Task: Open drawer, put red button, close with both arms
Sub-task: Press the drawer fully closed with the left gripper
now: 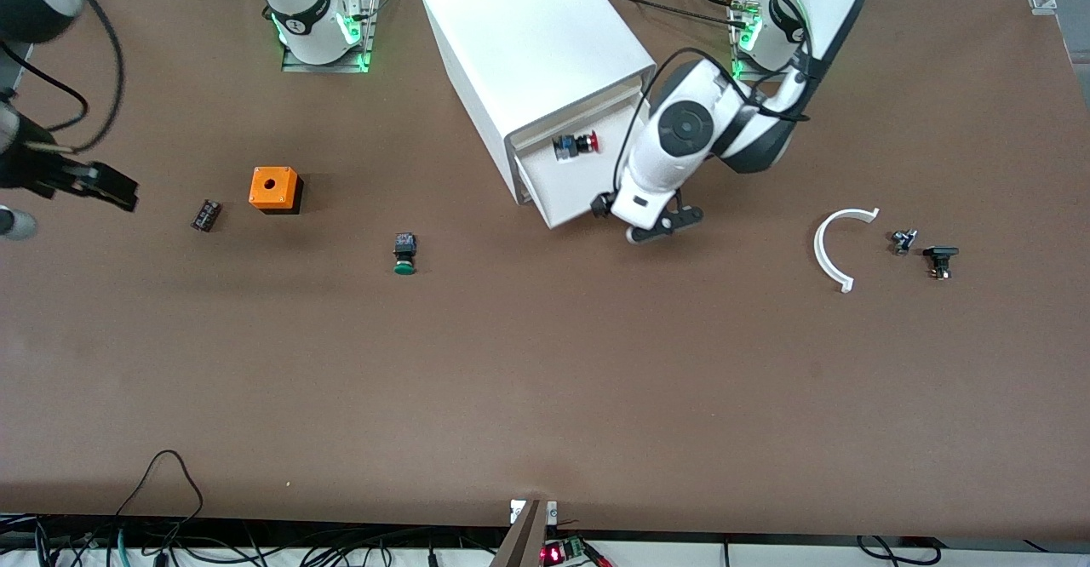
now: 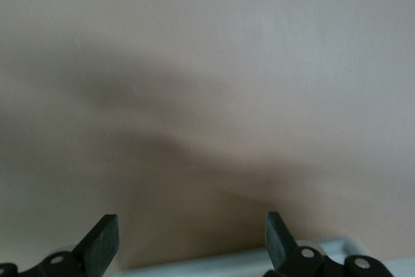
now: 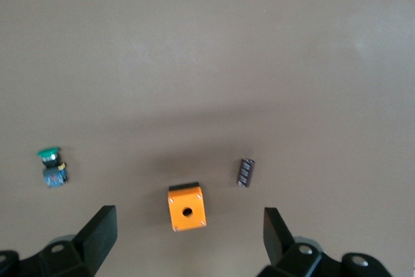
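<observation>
Brown table (image 1: 545, 380), white cabinet (image 1: 532, 48) with drawer (image 1: 566, 180) pulled out, red button (image 1: 577, 144) lying in it. Left gripper (image 1: 664, 225) just beside drawer front, fingers wide, empty. Right gripper (image 1: 106, 186) wide, empty, well away from button, above table near orange box (image 1: 274, 189).

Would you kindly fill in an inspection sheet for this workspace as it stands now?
Surface: brown table, no spills seen.
Job's things: red button lies in the open drawer of the white cabinet.
Clutter: orange box, green button, small dark part, white curved strip, two small black parts.
Grippers: left gripper open at the drawer front; right gripper open near the orange box.
Cables: black cables at the table edge.
Surroundings: grey floor and metal frame parts seen beyond the table.
</observation>
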